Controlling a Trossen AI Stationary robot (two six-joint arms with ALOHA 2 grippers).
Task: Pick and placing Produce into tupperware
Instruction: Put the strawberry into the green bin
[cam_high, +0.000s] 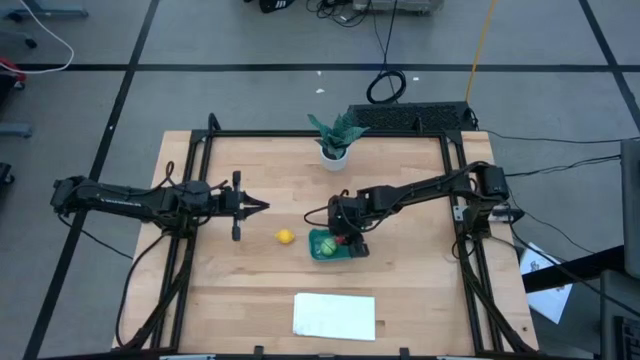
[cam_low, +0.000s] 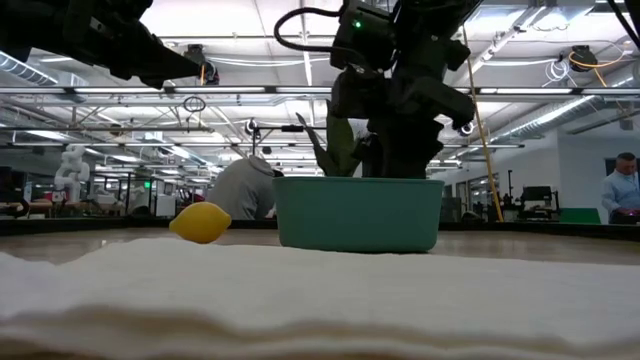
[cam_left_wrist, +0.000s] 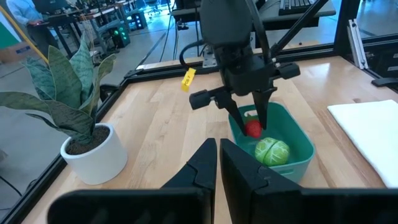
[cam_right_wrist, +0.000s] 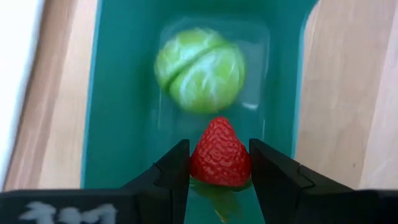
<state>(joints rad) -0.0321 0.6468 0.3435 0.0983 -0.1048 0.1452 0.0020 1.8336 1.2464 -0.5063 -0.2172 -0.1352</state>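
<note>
The teal tub (cam_high: 322, 250) stands on the table right of centre; it also shows in the low view (cam_low: 358, 213). The green round piece (cam_right_wrist: 199, 62) lies on the tub's floor. My right gripper (cam_right_wrist: 219, 168) reaches down into the tub and is part open around the red strawberry-like piece (cam_right_wrist: 219, 155). The yellow lemon (cam_high: 285, 236) lies on the table just left of the tub. My left gripper (cam_high: 260, 207) is shut and empty, above the table left of the lemon. My right gripper has the red piece's two sides (cam_right_wrist: 198, 160) between its two fingers, its pointed end toward the green piece and its leafy end back between the fingers. The fingers (cam_left_wrist: 261, 115) come from above, pointing down into the tub. Whether the piece touches the tub's floor, I cannot tell.
A leafy plant in a white pot (cam_high: 335, 145) stands at the far middle of the table. A flat white sheet (cam_high: 335, 315) lies near the front edge. A black frame (cam_high: 200, 140) runs round the table. People show in the room beyond (cam_low: 620, 190).
</note>
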